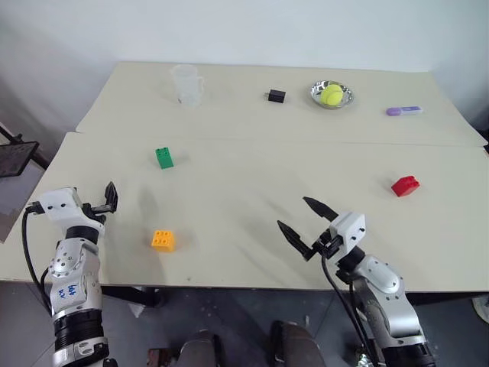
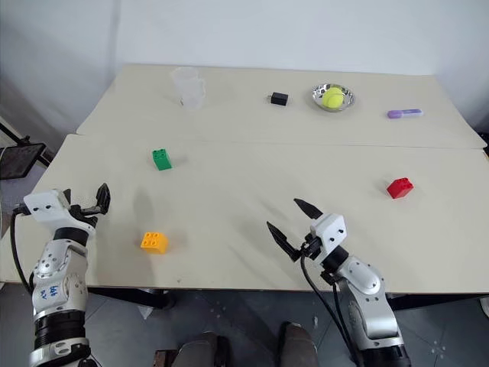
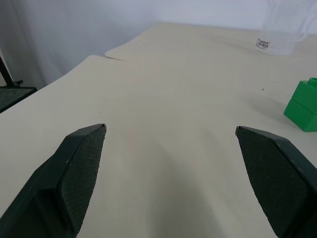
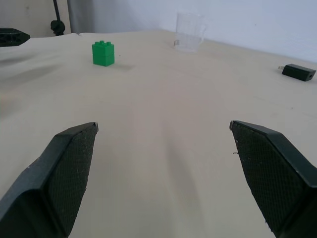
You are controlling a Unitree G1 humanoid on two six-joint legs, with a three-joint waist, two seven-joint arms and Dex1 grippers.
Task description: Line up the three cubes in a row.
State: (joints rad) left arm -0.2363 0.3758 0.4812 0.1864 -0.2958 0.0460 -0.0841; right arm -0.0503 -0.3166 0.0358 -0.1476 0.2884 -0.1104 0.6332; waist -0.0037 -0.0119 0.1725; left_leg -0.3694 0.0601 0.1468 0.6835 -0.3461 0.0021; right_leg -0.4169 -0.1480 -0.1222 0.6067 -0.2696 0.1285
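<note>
- Table (image 1: 244, 214) is big and pale, and all the things sit on it.
- Right gripper (image 1: 307, 225) hangs over the near side of the table, well away from the green cube. Its two black fingers are spread wide with nothing between them.
- Left gripper (image 3: 173, 178) is nearer than the green cube and off to its left, at the table's edge. Its fingers are spread wide too, and it holds nothing.
- Clear cup (image 1: 186, 84) stands far behind the green cube.
- Green cube (image 1: 164, 157) is our landmark. It stands tall, two blocks high, studs up, so its long way goes up and down.
- Orange-yellow cube (image 1: 163, 240) sits nearer than the green cube, almost straight in front of it. It lies low, studs up, turned a bit crooked.
- Red cube (image 1: 406, 186) lies far to the right of the green cube. It looks tipped, with its long way running across the table.
- What could go wrong: the green cube is tall, so I think a bump from a finger could knock it over.
- The red cube is far off, so I think it could slip or twist on the long ride over, and the row would be crooked.
</note>
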